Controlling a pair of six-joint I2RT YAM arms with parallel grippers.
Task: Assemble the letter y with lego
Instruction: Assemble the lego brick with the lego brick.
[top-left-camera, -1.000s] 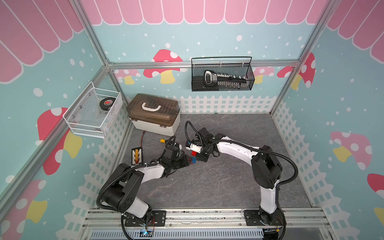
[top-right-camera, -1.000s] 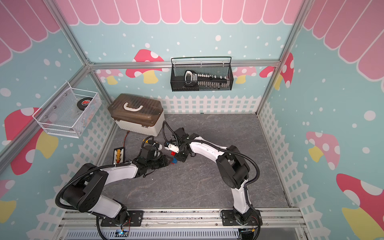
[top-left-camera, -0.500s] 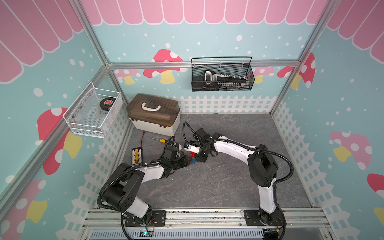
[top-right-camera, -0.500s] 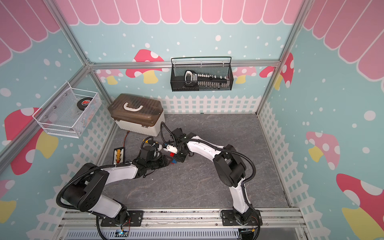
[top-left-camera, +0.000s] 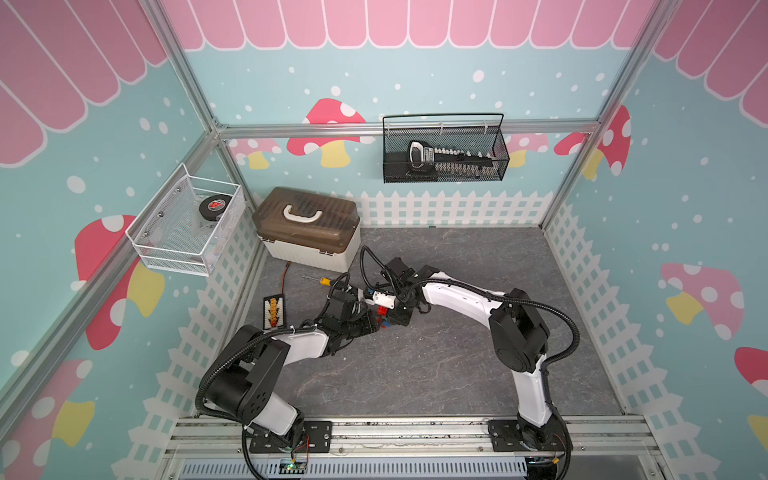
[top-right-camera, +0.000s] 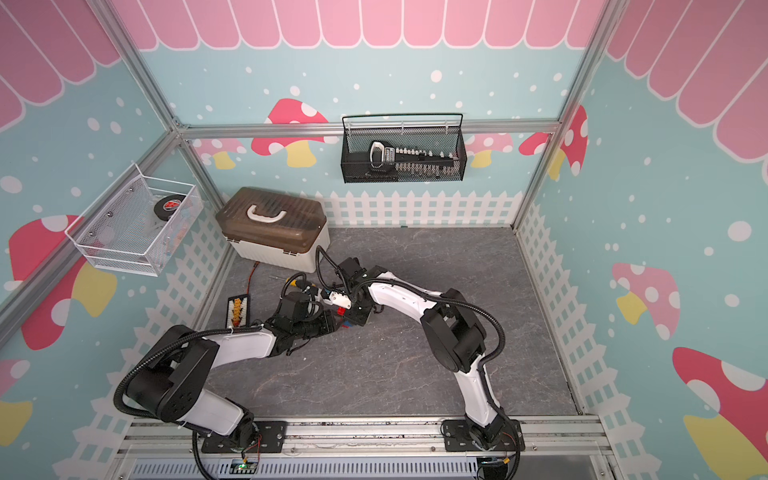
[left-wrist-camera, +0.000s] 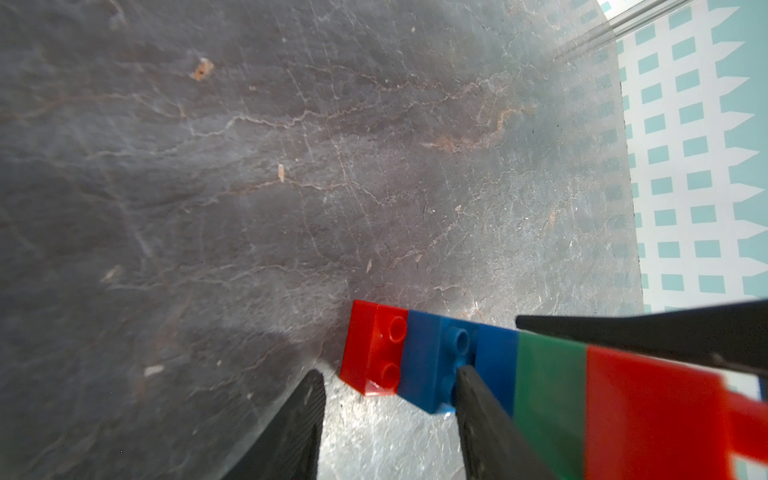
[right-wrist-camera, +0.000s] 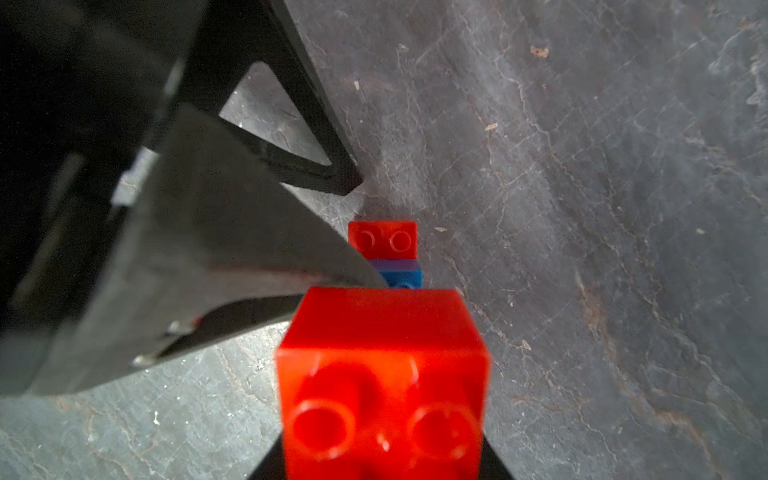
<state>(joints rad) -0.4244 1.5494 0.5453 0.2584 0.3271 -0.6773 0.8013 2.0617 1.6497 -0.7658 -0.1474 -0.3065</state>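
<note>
A joined row of lego lies low over the grey floor: red foot brick (left-wrist-camera: 374, 353), blue bricks (left-wrist-camera: 440, 357), a green brick (left-wrist-camera: 548, 382) and a red end brick (left-wrist-camera: 648, 415). My right gripper (right-wrist-camera: 382, 457) is shut on that red end brick (right-wrist-camera: 382, 374). Its black finger (left-wrist-camera: 665, 332) runs behind the green and red bricks. My left gripper (left-wrist-camera: 388, 372) is open, its fingertips (left-wrist-camera: 465, 386) at the red and blue foot end, not clamping it. In both top views the two grippers (top-left-camera: 376, 324) (top-right-camera: 359, 316) meet at the bricks (top-left-camera: 380, 311) (top-right-camera: 340, 311).
A brown-lidded toolbox (top-left-camera: 307, 232) stands at the back left. A black strip with yellow connectors (top-left-camera: 273, 309) and a yellow-handled screwdriver (top-left-camera: 322, 280) lie left of the grippers. A black wire basket (top-left-camera: 444, 153) and a white one (top-left-camera: 187, 224) hang on the walls.
The right arm's elbow has shifted a little to the left. Both grippers have stayed at the bricks, and the left jaws have narrowed slightly.
</note>
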